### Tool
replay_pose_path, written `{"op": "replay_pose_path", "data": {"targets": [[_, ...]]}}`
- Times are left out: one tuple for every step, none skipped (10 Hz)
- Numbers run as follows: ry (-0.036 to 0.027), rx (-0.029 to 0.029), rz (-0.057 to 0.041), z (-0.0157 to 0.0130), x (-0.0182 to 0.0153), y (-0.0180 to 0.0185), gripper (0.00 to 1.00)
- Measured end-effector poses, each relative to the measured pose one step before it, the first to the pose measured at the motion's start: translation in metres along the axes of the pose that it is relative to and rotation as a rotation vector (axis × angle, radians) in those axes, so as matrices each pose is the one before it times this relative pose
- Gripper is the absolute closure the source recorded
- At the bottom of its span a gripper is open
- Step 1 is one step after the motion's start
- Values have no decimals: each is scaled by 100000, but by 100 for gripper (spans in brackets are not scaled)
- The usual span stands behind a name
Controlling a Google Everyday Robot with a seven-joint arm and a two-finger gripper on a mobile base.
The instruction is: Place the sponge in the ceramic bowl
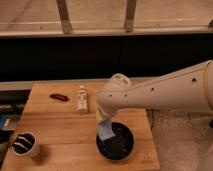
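- No writing can be read; any print on the small white bottle [82,99] is too small to make out.
- One end effector [102,122] hangs below the wrist of a smooth, off-white arm [160,92] that reaches in from the right of the view. It is closed on the upper end of the sponge [105,131].
- One sponge: a small, flat, blue-grey rectangular pad. It hangs tilted straight beneath the end effector, with its lower end over the left rim of the ceramic bowl [120,145].
- One ceramic bowl: wide, round, shallow and glossy black. It sits directly below the end effector and slightly to its right in view.
- One pale cup [25,144] with a dark striped inside stands well to the left of the end effector and lower in view.
- One slim red object [59,97] lies up and to the left of the end effector, beyond the bottle.
- The bottle stands upright, just up and left of the end effector.
- One wooden bench [65,127] of pale planks carries everything.
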Motion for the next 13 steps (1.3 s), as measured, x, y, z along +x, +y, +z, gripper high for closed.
{"op": "replay_pose_path", "data": {"targets": [[-1046, -955, 2647, 221, 678, -510, 100], [-1431, -1733, 3547, 308, 890, -715, 100], [-1696, -1265, 2812, 371, 621, -1132, 100], [-776, -857, 1190, 299, 89, -458, 100], [-992, -1729, 423, 687, -233, -241, 100], [-683, -701, 202, 345, -308, -376, 100], [-584, -240, 231, 239, -514, -418, 100], [-217, -256, -210, 220, -518, -42, 100], [378, -185, -260, 376, -563, -15, 100], [718, -70, 251, 390, -284, -200, 100], [703, -204, 202, 354, -137, -127, 100], [1208, -156, -270, 449, -54, -16, 100], [1899, 151, -546, 365, 254, -6, 96]]}}
